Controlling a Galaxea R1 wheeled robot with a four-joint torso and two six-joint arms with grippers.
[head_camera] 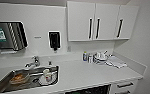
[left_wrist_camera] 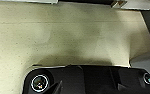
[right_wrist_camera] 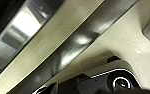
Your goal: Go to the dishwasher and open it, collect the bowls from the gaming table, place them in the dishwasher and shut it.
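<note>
A steel sink (head_camera: 28, 78) sits at the left end of the white counter (head_camera: 78, 73), with a tap (head_camera: 34, 61) behind it and dishes inside. The dishwasher (head_camera: 91, 90) shows as a dark opening under the counter's front edge, right of the sink, beside 2 drawers (head_camera: 124, 86). Above hang 3 white cupboard doors (head_camera: 102, 21). Bottles and dishes cluster near the right wall. Whether either claw is apart or together, I cannot tell.
</note>
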